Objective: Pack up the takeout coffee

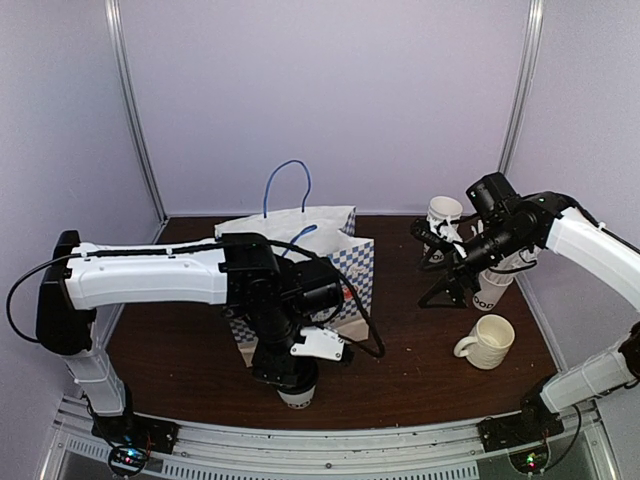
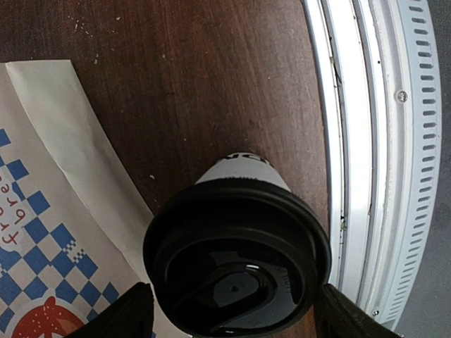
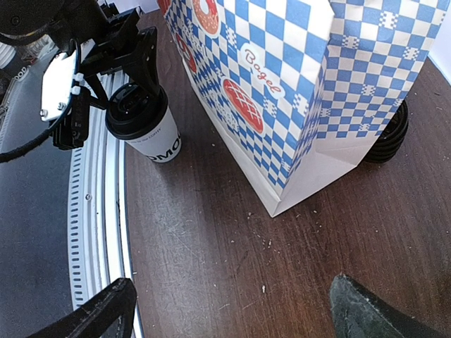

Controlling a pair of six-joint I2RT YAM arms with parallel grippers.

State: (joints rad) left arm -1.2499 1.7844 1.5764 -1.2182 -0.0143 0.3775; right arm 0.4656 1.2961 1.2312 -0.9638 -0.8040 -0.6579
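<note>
A white paper cup with a black dome lid [image 2: 239, 267] stands on the brown table near its front rail, in front of the checkered bag. My left gripper [image 1: 297, 385] comes down over it with a finger pressed to each side of the lid; the cup [image 3: 144, 123] shows upright in the right wrist view. A second lettered white cup [image 1: 490, 292] stands at the right, its top hidden behind my right arm. My right gripper [image 1: 440, 280] hangs open and empty left of that cup, above bare table [image 3: 232, 310]. The brown carrier is out of view.
A blue-and-white checkered paper bag [image 1: 310, 255] with blue handles stands mid-table. A stack of lidless white cups [image 1: 443, 213] is at the back right. A cream mug [image 1: 488, 342] sits front right. A black ribbed round object [image 3: 391, 137] lies behind the bag.
</note>
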